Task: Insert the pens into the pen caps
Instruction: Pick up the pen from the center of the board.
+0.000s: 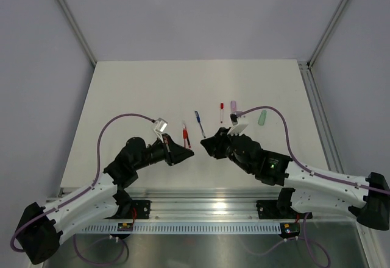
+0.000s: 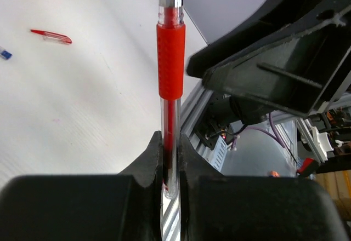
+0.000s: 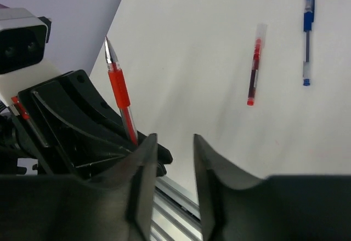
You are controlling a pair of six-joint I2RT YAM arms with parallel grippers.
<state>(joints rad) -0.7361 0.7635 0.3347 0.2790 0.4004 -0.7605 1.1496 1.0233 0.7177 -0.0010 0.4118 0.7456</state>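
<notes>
Not far along, to judge by the layout. Gripping a red pen (image 2: 171, 60) by its clear lower barrel in the left hand (image 2: 171, 138), jaws pinched tight against both sides. Pointing it up and away from the wrist, bare metal tip exposed at the top centre of the left wrist view, so no cap on it yet. Holding nothing in the right hand (image 3: 174, 142): jaws partway apart with an empty gap between them, poised just beside the left hand near the bottom centre of the overhead view.

Lying loose on the desk (image 1: 134, 91), above the two hands in the overhead view: a second red pen (image 3: 253, 71) and, to its right, a blue pen (image 3: 307, 38). Probably capped already in the blue pen's case, judging by the clip at its upper end. Harder to say for the second red pen, pale at one end but too small to read. Further right, apart from each other and seemingly unpaired: a small red piece (image 1: 222, 112), a lilac cap (image 1: 233, 106) and a thicker green piece (image 1: 262, 117).

Left to do, then: fetching a matching cap with the free right hand, pushing the held pen's tip into it, and repeating for whatever else lies open.
</notes>
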